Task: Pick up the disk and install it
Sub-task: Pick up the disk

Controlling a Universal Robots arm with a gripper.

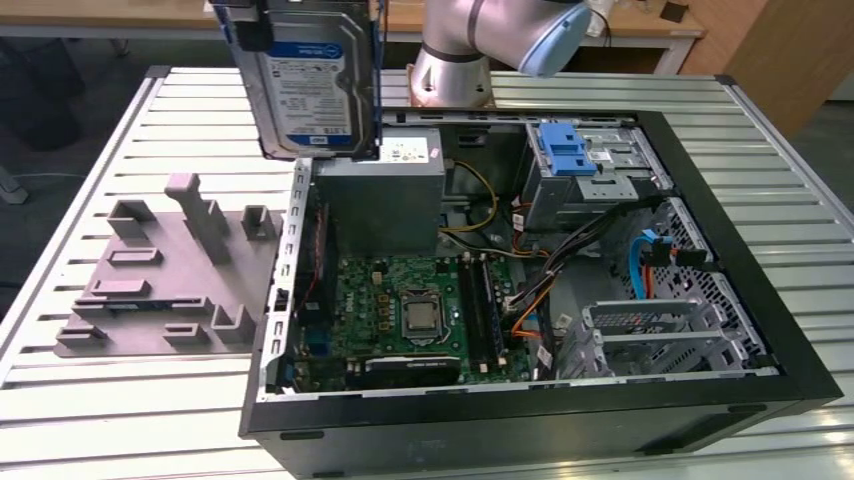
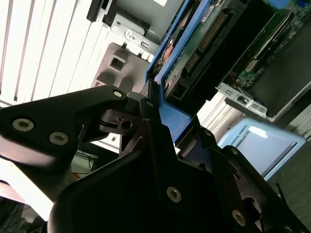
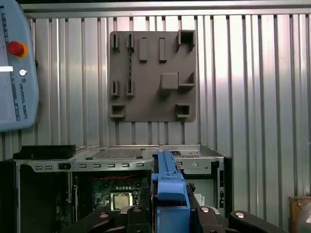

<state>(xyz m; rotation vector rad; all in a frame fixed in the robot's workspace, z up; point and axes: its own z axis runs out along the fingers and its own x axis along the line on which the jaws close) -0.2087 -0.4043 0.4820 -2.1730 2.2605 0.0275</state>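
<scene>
step: carry | gripper (image 2: 155,112) clamped on disk (image 1: 310,85), upright above case (image 1: 534,415), exterior view's left | care: likely firm rail grip, clear case wall

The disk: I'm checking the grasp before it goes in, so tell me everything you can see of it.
The disk is a flat silver-grey metal drive with a blue-and-white label and blue plastic rails on its long edges. It hangs upright, label toward the exterior camera, above the open computer case near its wall at the exterior view's left. The gripper is clamped on its rails; nothing else touches it.
</scene>
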